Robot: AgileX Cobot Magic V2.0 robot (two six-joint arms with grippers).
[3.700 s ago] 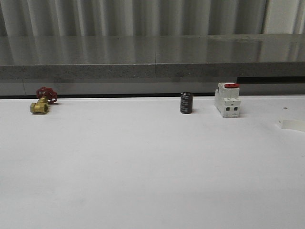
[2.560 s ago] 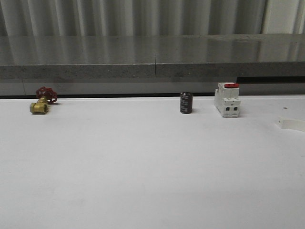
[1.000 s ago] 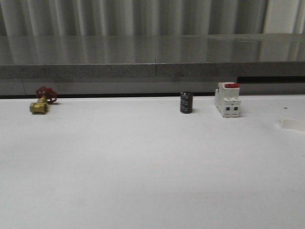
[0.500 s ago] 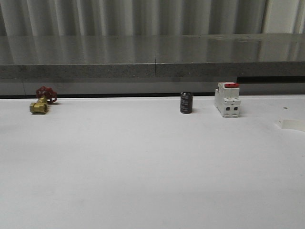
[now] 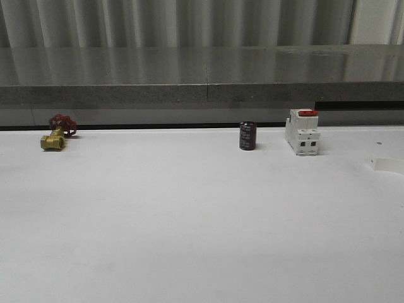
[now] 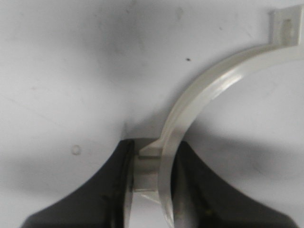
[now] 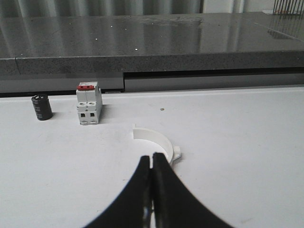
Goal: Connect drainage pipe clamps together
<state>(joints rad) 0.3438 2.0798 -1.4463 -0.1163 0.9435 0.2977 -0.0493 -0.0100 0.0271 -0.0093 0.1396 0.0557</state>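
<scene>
One white half-ring drainage pipe clamp (image 6: 213,85) sits between the black fingers of my left gripper (image 6: 153,148), which is shut on its lower end and side lug. The clamp arcs away to a flat end tab (image 6: 285,26) over the white table. The other clamp (image 7: 156,138) lies flat on the table just beyond the tips of my right gripper (image 7: 152,156). That gripper is shut with nothing between its fingers. In the front view this second clamp (image 5: 386,164) lies at the far right edge.
A white breaker with a red top (image 5: 302,132) and a black cylinder (image 5: 247,136) stand at the back of the white table (image 5: 189,214). A brass valve with a red handle (image 5: 55,136) lies back left. A grey ledge (image 5: 202,91) runs behind.
</scene>
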